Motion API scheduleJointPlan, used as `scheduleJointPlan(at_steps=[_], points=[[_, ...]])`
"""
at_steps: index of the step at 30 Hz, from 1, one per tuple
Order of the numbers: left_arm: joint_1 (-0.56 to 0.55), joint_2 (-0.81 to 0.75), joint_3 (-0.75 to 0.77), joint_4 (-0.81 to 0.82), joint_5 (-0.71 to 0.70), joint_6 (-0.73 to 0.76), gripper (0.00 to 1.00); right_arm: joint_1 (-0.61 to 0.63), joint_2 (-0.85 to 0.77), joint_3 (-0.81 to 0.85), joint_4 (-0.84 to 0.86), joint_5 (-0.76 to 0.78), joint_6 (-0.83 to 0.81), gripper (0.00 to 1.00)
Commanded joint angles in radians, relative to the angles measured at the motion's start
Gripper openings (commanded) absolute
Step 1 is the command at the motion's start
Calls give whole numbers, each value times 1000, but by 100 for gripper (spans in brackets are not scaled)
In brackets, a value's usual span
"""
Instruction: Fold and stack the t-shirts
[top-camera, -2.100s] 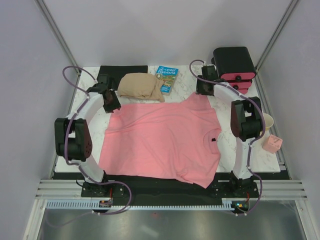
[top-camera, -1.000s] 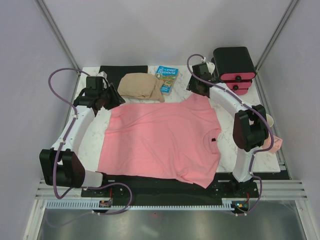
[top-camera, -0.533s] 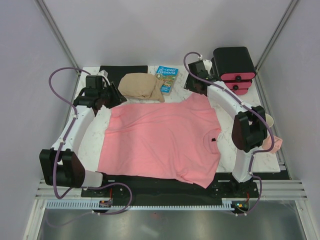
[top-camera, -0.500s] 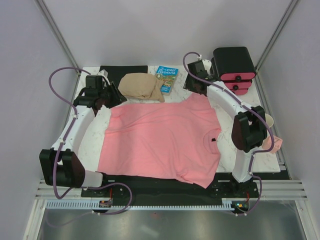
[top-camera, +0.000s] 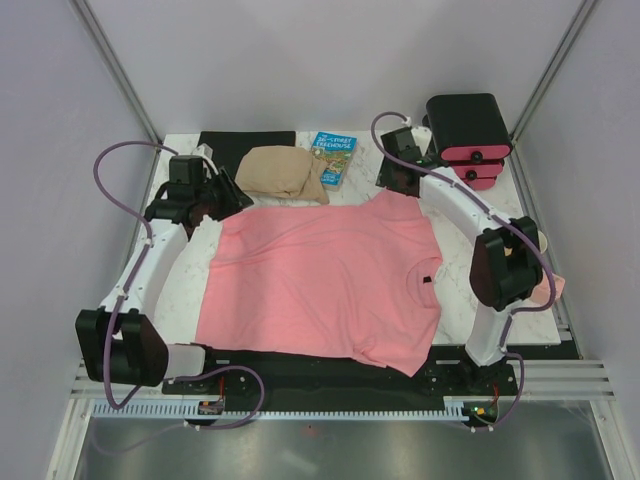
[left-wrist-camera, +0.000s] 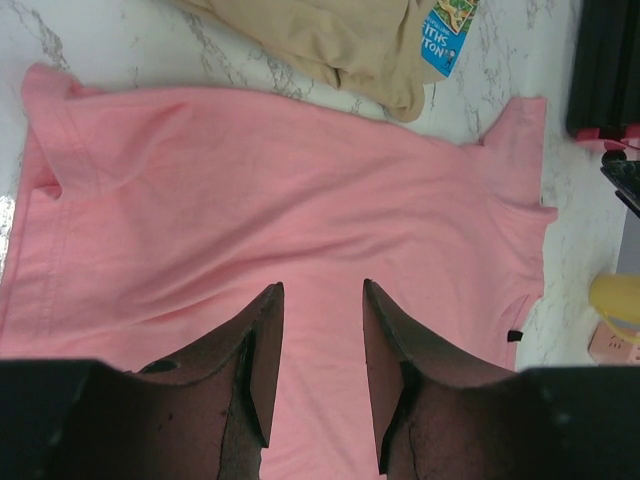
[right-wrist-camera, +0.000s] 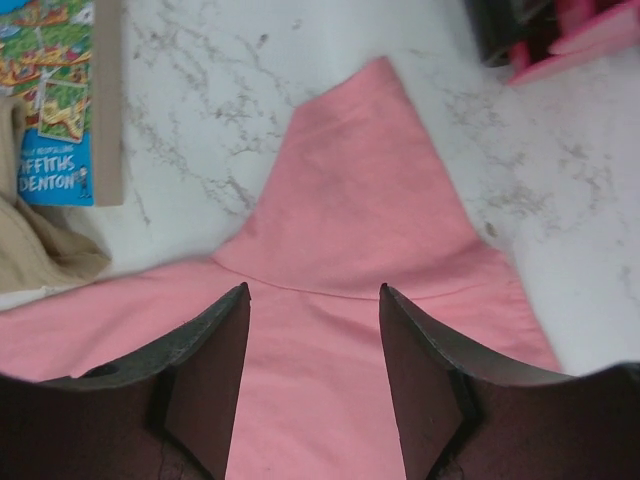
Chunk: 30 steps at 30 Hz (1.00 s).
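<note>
Top external: poised over t-shirt (top-camera: 320, 275) far edge with left gripper (top-camera: 224, 191) and right gripper (top-camera: 399, 184). Spread apart on both, clamping nothing.

Salmon-pink t-shirt (top-camera: 320, 275) lies spread flat (dark neck label).

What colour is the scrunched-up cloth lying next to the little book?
Beige-tan. The scrunched-up soft cloth shows best in the top view, beside the blue paperback book.
</note>
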Motion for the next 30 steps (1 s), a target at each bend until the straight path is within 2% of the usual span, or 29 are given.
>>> scheduleJointPlan(at_steps=[1,5,8,9,10,12,15,18,23,28,30], points=[[-12,-70,-57,35,-66,-66,45,-97,-156,-29,-26,80,23,63],[-17,-107,-94,-1,-141,-91,45,-120,-273,-151,-29,221,-65,63],[-66,-162,-111,-4,-209,-166,49,-111,-440,-329,-40,165,-6,64],[-136,-172,-105,-4,-236,-164,51,-100,-550,-380,-31,153,15,64],[-171,-179,-99,-6,-293,-155,52,-77,-607,-470,-20,140,28,64],[-227,-182,-74,-18,-367,-137,53,-63,-745,-536,-5,153,32,64],[-227,-160,-47,-26,-375,-155,52,-63,-825,-601,-14,195,-27,65],[-228,-110,-1,-38,-349,-172,52,-85,-816,-597,-44,302,-40,70],[-247,-65,42,-52,-336,-174,51,-209,-709,-433,-60,368,-145,71],[-261,-33,68,-69,-341,-157,52,-387,-586,-363,-60,256,-115,68],[-259,-25,79,-78,-347,-143,52,-401,-550,-363,-69,244,-98,67]])
